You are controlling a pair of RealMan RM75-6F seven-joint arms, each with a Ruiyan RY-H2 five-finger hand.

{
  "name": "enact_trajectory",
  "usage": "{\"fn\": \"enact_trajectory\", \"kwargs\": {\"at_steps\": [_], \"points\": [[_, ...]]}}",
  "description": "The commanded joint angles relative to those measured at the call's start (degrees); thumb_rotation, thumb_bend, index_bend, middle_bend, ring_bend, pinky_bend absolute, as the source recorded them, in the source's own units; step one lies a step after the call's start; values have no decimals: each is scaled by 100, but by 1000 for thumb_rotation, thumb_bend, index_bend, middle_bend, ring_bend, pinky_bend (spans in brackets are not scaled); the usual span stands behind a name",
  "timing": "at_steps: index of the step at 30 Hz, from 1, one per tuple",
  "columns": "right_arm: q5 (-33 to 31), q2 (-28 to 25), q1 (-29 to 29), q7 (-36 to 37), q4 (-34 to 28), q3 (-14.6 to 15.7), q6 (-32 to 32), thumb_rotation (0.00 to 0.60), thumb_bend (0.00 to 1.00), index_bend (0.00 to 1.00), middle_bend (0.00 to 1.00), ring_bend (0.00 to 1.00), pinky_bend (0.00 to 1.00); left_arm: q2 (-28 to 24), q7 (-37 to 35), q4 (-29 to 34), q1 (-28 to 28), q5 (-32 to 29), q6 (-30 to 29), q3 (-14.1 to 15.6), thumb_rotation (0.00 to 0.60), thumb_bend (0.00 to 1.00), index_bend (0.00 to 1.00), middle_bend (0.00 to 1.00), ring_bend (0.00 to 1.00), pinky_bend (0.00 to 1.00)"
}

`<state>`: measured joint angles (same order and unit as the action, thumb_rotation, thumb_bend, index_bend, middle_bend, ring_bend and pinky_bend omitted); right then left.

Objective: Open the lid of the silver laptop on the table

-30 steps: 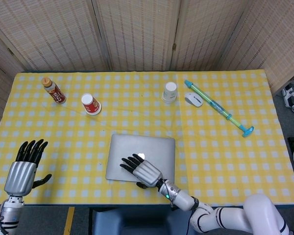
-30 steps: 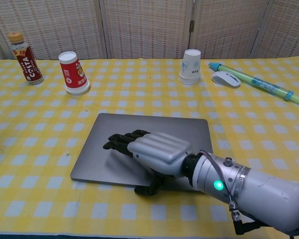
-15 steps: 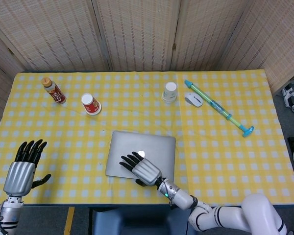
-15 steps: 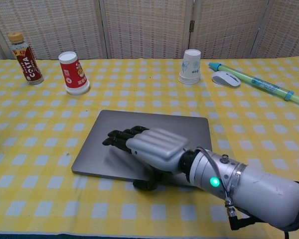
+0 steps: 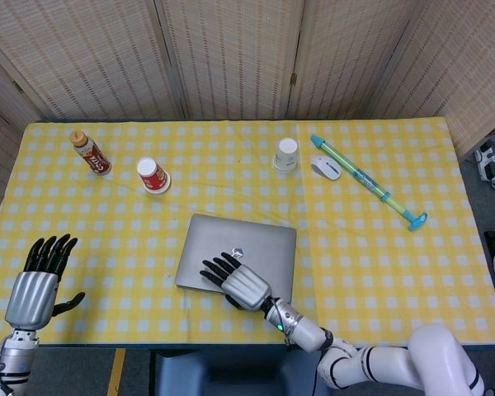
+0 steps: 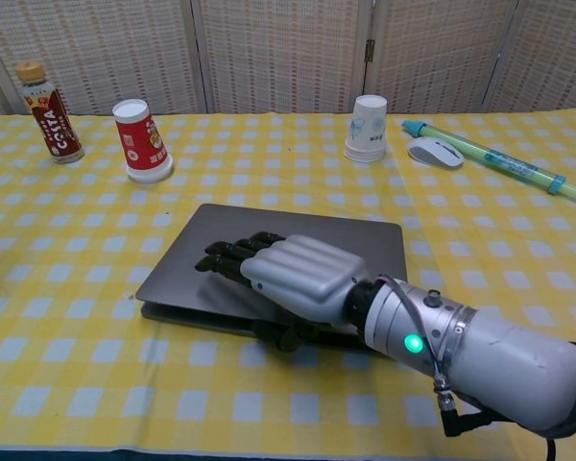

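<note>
So, quick rundown of where things stand:

Right hand fingers: the dark fingertips [image 6: 232, 255] lie stretched out and close together flat on top of the lid, and the thumb looks hooked under the front lip, so the lid is pinched between thumb and fingers.

Right hand: the silver-backed right hand [image 6: 293, 280] comes in from the near edge of the table, palm down. My guess is that angle is there so the thumb can lever the lid up.

Laptop: the thin silver laptop [image 5: 247, 244] sits near the middle of the front edge of the table. In the chest view there's a dark gap along its front, so the lid looks cracked open just a bit, far from upright.

Left hand: the left hand [image 5: 36, 285] hangs off the near left corner of the table, fingers spread, holding nothing, well apart from the laptop. Probably parked out of the way.

Table: yellow-and-white checked cloth table [image 5: 396, 272].

Back edge stuff: brown drink bottle with a red label [image 5: 91, 153] near the far left corner, red paper cup [image 5: 153, 175] upside down beside it, white paper cup [image 5: 286, 154], white computer mouse [image 5: 326, 168] and a long green-and-blue plastic tube [image 5: 367, 183] toward the far right. All well clear of the lid's swing, I'd say.

Next: keep lifting, and watch the base doesn't slide.
</note>
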<state>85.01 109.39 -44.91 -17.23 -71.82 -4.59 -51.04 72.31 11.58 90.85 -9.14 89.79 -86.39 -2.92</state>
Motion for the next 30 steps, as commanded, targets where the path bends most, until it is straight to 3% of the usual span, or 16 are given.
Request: {"fn": "enact_trajectory", "kwargs": {"at_steps": [1, 13, 20, 26, 27, 29, 30], "points": [[-25, -77, -17, -120, -82, -46, -28, 600, 585, 0, 0, 0, 0, 14, -19, -62, -62, 78, 53, 8, 600, 166, 23, 107, 68, 0], [-122, -412, -120, -847, -461, -249, -127, 600, 604, 0, 0, 0, 0, 112, -508, -358, -514, 607, 614, 248, 600, 167, 184, 181, 129, 0], [-302, -553, -193, -1231, -679, -358, -101, 600, 604, 0, 0, 0, 0, 251, -1318, -621, -886, 973, 1152, 583, 600, 166, 192, 202, 156, 0], [-394, -625, -258, -1510, -769, -410, -116, 600, 607, 0, 0, 0, 0, 259, -1684, -697, -1303, 1255, 1635, 759, 588, 163, 84, 180, 122, 0], [-405, -633, -266, -1553, -771, -413, -120, 600, 608, 0, 0, 0, 0, 247, -1732, -670, -1381, 1287, 1734, 782, 513, 172, 64, 167, 111, 0], [-432, -645, -287, -1647, -772, -415, -122, 600, 615, 0, 0, 0, 0, 198, -1881, -554, -1588, 1348, 1986, 824, 216, 271, 32, 145, 93, 0], [-452, -646, -294, -1665, -779, -418, -117, 600, 619, 0, 0, 0, 0, 179, -1974, -495, -1681, 1367, 2087, 833, 76, 369, 24, 135, 79, 0]]}}
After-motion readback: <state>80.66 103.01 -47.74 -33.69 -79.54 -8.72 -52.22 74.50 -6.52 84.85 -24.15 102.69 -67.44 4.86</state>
